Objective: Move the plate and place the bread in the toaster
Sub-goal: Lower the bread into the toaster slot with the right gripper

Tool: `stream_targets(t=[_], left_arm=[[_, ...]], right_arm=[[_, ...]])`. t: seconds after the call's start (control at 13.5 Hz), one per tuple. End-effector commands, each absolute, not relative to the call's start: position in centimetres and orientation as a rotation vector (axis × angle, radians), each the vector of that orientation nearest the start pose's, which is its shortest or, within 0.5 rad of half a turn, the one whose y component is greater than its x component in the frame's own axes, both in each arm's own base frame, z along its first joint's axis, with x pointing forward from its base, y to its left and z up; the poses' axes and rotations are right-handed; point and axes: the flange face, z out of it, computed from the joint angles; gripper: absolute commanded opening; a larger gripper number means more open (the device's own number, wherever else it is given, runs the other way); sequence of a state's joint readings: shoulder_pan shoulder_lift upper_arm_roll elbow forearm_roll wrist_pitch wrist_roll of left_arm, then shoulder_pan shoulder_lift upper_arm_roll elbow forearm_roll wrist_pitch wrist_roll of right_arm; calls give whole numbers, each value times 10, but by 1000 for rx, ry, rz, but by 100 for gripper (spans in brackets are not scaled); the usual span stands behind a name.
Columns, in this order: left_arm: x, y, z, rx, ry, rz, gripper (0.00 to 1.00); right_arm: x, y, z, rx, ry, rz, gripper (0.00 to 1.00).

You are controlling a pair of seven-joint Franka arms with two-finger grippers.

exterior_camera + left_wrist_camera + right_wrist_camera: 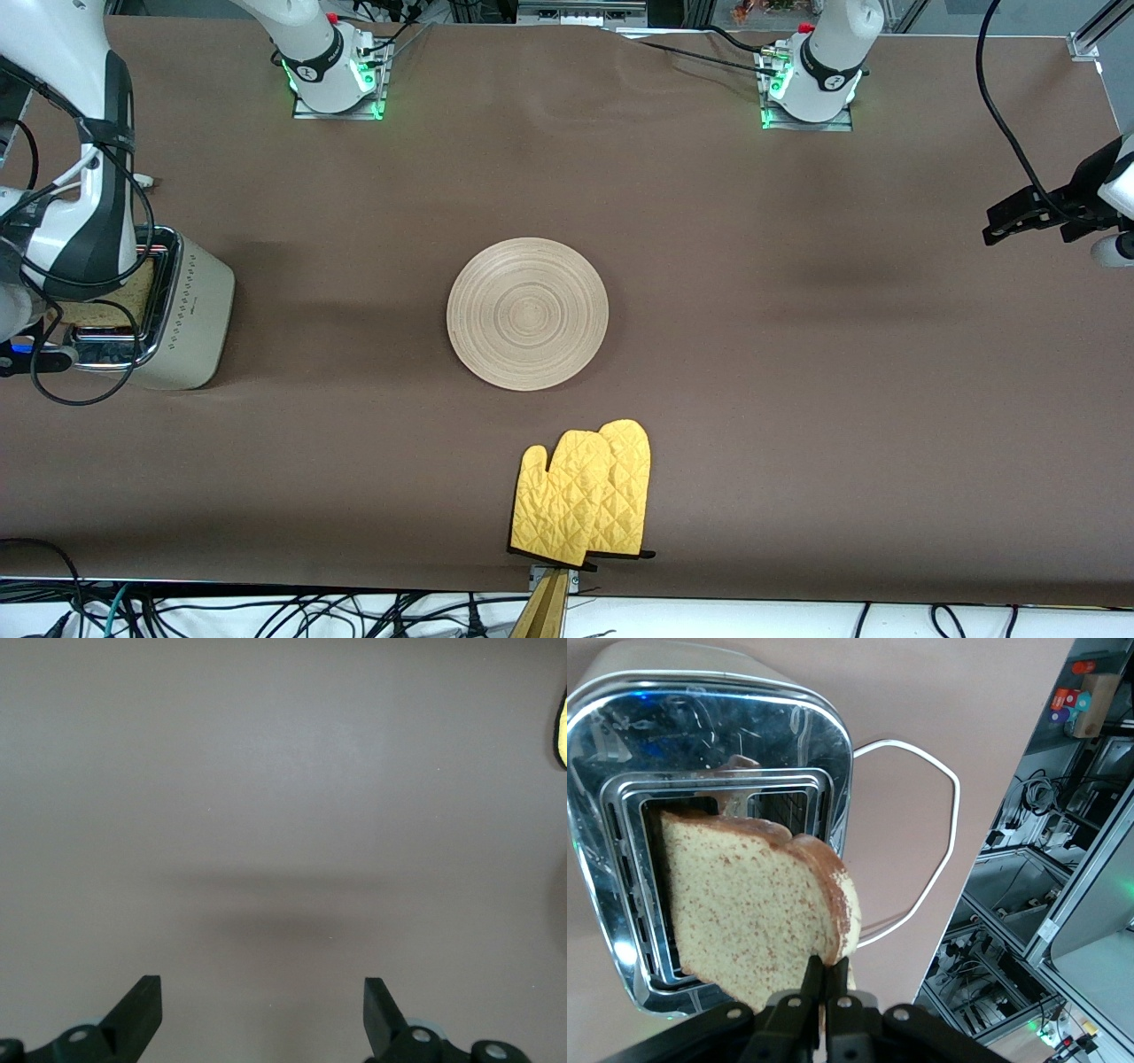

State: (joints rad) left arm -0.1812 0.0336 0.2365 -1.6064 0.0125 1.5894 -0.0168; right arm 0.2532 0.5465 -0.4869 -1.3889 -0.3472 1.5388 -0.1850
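Observation:
The cream toaster [190, 310] stands at the right arm's end of the table, its chrome top [700, 735] filling the right wrist view. My right gripper [829, 970] is shut on the crust edge of the bread [744, 904]. The slice [120, 297] leans over the toaster, and its lower end reaches into one slot. The round wooden plate [527, 314] lies flat at the table's middle, with nothing on it. My left gripper [1001, 226] hangs open over bare tablecloth at the left arm's end, and nothing lies between its fingers [142, 1005].
A pair of yellow oven mitts [585, 501] lies nearer to the front camera than the plate, by the table's edge. The toaster's white cord [921, 842] loops on the cloth beside the toaster.

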Motion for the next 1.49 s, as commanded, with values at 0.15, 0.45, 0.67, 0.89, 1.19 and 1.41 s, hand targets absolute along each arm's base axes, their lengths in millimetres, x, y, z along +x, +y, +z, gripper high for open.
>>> stream_targets(t=[0.15,0.45,0.67,0.89,1.19,1.41], left_arm=[[566,30,596,-3141,-109,68,100],[566,30,596,-3141,-109,68,100],[567,30,595,-3140,-109,70,100],[567,30,595,-3140,-109,70,100],[567,30,595,-3139,-109,70,100],[567,30,595,-3139,-109,70,100]], right_arm=[[651,-120,419,2545,-118,-541,0],[643,-127,424,2531,-195,-574,0],[640,-128,424,2504,-304,-564,0],[642,-102,414,2465,-391,-546,0],[644,-82,408,2447,-430,-527,0],[647,-71,401,2453,-428,-516,0]])
